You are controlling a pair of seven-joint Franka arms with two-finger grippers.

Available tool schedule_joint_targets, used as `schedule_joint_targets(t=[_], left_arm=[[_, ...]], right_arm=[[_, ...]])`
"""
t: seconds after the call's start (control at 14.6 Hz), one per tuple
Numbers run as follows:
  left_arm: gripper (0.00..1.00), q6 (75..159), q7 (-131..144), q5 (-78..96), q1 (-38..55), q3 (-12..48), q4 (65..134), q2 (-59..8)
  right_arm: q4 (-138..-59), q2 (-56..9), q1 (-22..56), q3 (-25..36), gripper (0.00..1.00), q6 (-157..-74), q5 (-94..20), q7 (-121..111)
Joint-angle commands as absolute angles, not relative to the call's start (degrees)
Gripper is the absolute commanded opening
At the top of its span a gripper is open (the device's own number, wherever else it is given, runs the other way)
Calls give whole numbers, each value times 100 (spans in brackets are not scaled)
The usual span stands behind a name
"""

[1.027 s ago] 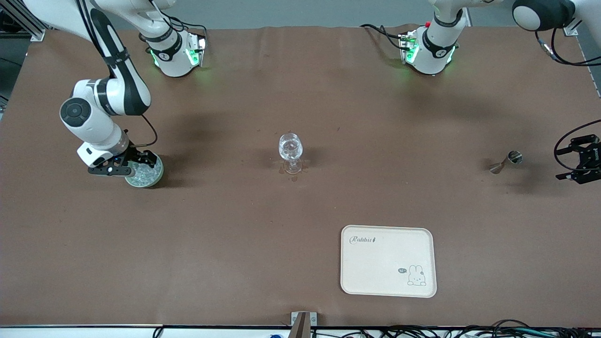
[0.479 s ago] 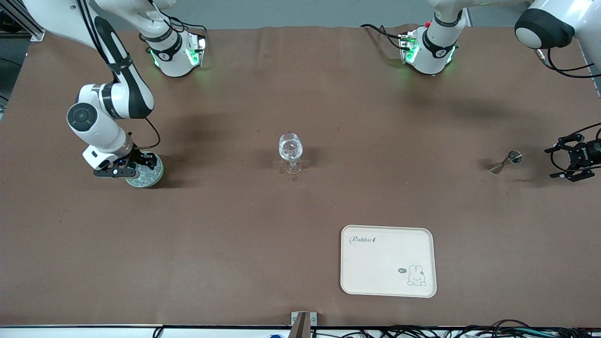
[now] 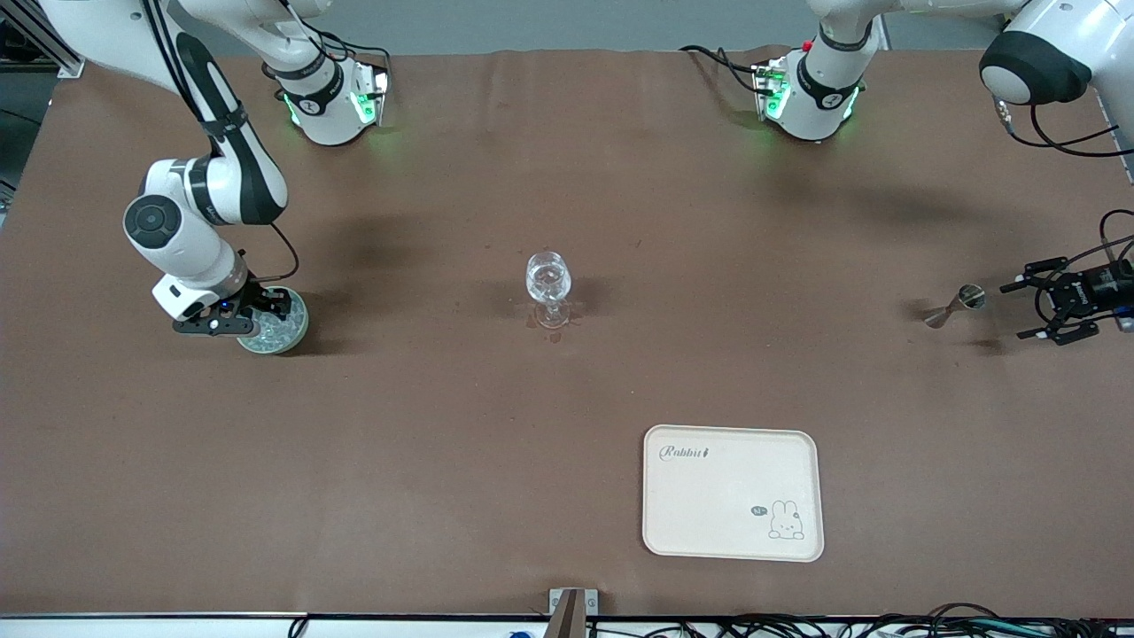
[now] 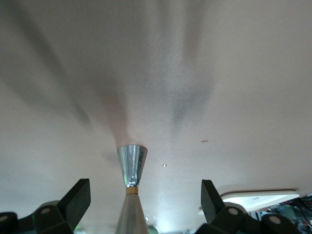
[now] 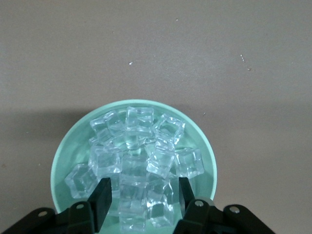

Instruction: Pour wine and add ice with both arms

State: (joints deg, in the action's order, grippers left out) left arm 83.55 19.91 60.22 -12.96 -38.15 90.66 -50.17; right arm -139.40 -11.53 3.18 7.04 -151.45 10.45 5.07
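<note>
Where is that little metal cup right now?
The metal jigger stands on the table toward the left arm's end, just in front of the open left gripper, level with the wine glass mid-table.

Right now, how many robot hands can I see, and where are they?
2. The right hand sits open over the ice in its green bowl; the left hand is open beside the metal jigger.

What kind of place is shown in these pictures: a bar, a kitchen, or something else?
Most likely a robotics lab set up as a mock bar. Two white arms are bolted to a table under a brown cover, with loose cables at its edge. The props are few: a stemmed glass, a metal jigger and a bowl of ice.
</note>
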Motion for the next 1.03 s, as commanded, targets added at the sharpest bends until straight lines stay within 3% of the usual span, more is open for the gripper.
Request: schedule_joint_targets(t=[0.0,0.34,0.96], left_arm=[[100,8148,2277,6091,-1503,-3516,8850,-5115],[100,7797,2285,6126,-1328,-3445,9017,-5054],[100,7883,1890,6302,-1248,-3445,9571,-5054]], right_arm=[[-14019,-1204,220,686,64,-15328,1178,492],[-14001,-1204,246,677,63,-15267,1178,518],[-13940,-1195,299,668,58,-15126,1169,659]])
